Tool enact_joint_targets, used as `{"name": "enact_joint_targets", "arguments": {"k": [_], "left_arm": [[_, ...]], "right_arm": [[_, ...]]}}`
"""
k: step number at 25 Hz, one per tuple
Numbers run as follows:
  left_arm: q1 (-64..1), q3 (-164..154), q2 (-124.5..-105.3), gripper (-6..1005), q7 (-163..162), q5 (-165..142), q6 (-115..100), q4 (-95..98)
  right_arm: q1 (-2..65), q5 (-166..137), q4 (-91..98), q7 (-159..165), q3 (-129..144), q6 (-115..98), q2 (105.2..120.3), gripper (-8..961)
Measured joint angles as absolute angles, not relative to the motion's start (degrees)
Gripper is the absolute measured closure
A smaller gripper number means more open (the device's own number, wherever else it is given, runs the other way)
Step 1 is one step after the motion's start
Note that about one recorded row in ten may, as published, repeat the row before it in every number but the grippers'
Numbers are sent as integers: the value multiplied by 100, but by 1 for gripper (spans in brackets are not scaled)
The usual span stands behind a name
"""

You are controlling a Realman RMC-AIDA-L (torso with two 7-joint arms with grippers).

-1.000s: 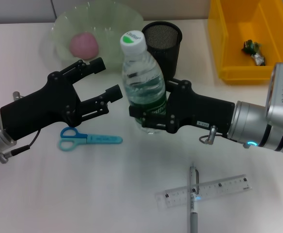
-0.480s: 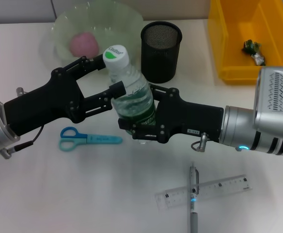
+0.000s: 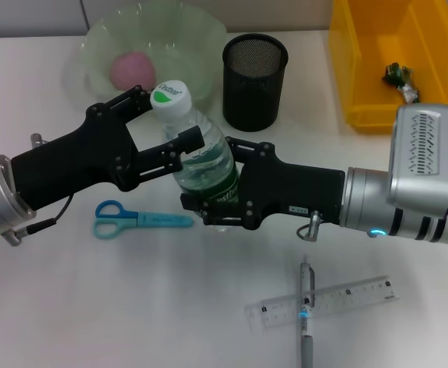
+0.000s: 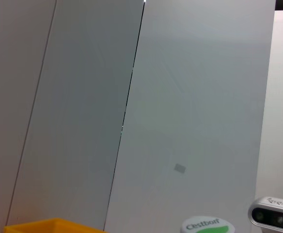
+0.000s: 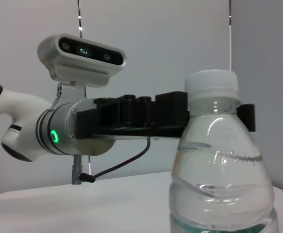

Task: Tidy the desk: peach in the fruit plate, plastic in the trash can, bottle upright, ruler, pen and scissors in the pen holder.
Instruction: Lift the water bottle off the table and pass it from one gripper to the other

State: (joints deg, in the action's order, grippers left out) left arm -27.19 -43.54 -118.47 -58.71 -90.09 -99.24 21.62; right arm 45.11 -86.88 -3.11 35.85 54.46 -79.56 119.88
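Showing the bottle (image 5: 222, 165) standing close up with white cap; behind, the left gripper (image 5: 214, 114) reaching around its neck, jaws on both sides.

Both arms end in matte black grippers with linked, pinned finger bars. The left gripper (image 3: 164, 125) joins a silver cylindrical wrist with a green indicator light and a thin black cable. The right gripper (image 3: 212, 184) carries a small white label, a silver wrist, a blue light, a metal pin, and a ribbed silver camera housing at 2 o'clock.
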Motion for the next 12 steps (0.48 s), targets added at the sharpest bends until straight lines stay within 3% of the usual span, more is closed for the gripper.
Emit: {"name": "enact_joint_targets", "arguments": {"k": [12], "left_arm": [[-2745,-4360,-11847,187,-5873,-9009,-9905,2162]], "right_arm": [[4527,-8737,-317,3545,5416,-7943,11988,192]]}}
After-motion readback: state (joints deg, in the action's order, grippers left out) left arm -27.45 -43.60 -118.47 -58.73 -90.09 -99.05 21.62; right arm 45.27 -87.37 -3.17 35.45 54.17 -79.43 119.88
